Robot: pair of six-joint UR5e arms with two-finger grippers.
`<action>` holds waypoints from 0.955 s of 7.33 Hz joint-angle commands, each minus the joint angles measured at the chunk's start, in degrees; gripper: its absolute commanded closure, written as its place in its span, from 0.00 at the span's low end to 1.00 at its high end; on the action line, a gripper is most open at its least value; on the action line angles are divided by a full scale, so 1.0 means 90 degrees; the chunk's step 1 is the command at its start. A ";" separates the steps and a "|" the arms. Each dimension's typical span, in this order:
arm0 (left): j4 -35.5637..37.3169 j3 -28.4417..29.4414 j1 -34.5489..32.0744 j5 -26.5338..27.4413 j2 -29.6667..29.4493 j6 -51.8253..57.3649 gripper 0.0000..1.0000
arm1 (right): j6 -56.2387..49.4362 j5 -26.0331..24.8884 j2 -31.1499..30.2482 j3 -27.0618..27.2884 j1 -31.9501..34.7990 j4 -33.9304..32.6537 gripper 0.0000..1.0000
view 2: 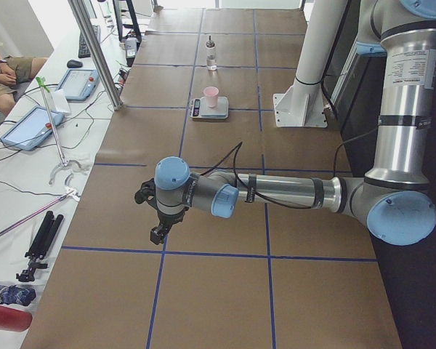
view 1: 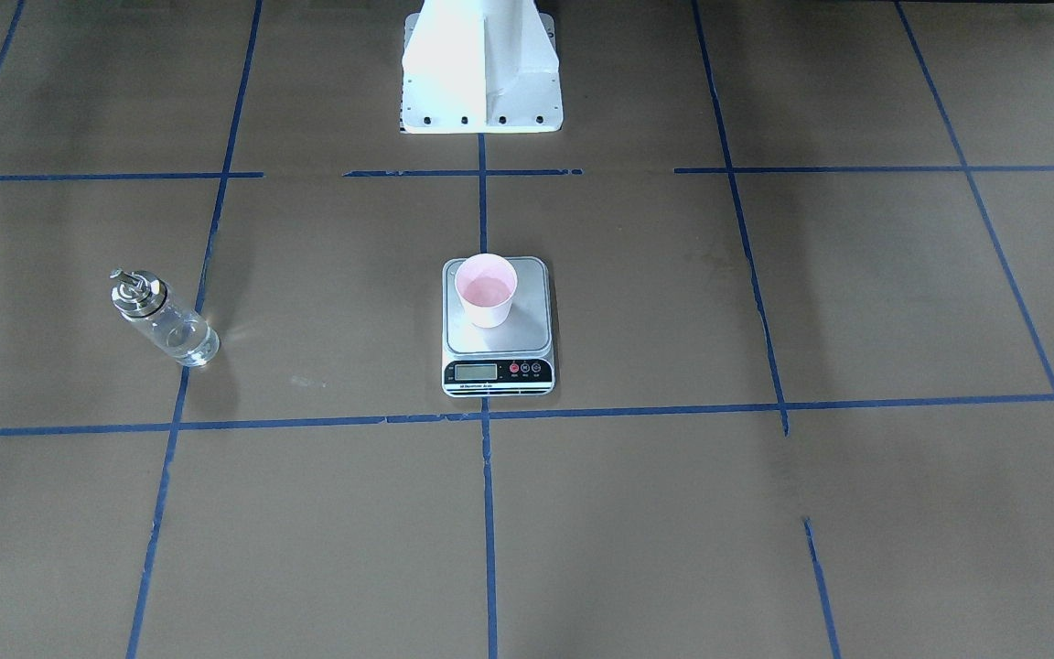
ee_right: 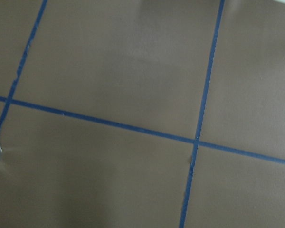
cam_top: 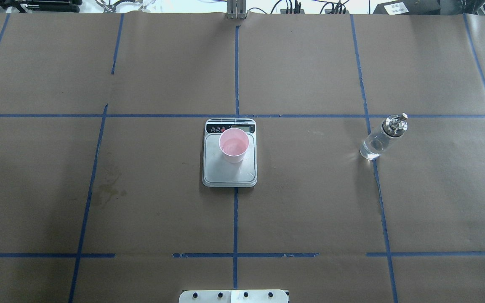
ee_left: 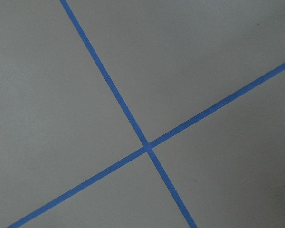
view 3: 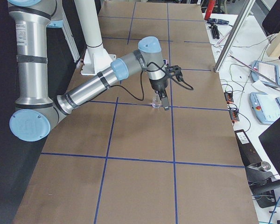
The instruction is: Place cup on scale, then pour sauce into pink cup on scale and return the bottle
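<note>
The table (cam_top: 310,202) is the largest thing: a flat top under matte brown paper, ruled into big squares by blue tape. Wide bare paper lies on every side of the scale (cam_top: 230,153).

The left arm (view 2: 291,190), grey tube with blue joint caps, stretches low over the table well off to the robot's left of the scale. Its left gripper (view 2: 158,233) points down over bare paper, and it is wide open. The right arm (view 3: 98,84) reaches out on the scale's other side. Its right gripper (view 3: 163,101) hangs in line with the bottle in the right side view, wide open and high above the table.

A white pedestal (view 1: 481,69) stands behind the scale, on the robot's side.

The scale is a flat rounded rectangle with a silver-grey platform. Its black display strip faces away from the robot.

The bottle (cam_top: 380,139), clear glass with a shiny metal collar and spout, stands upright on a tape line well to the scale's right.

The cup (cam_top: 234,145), pale pink tapered paper, stands upright on the scale's platform, inside its edges.

Beyond the table's far edge from the robot lie tablets (view 2: 29,125), cables and a tripod (view 2: 40,243).
</note>
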 commanded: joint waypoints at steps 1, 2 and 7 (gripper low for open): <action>0.0356 0.0155 0.0005 -0.0094 0.0007 0.0068 0.00 | -0.0729 0.0116 -0.0249 -0.0196 0.0234 -0.1247 0.00; 0.0398 0.0273 -0.0043 -0.0094 0.0017 0.0088 0.00 | -0.0643 0.0116 -0.0348 -0.0293 0.0226 -0.1017 0.00; 0.0883 0.0177 -0.0394 -0.0026 0.0467 0.0098 0.00 | -0.0642 0.0155 -0.0407 -0.0860 0.0197 -0.0146 0.00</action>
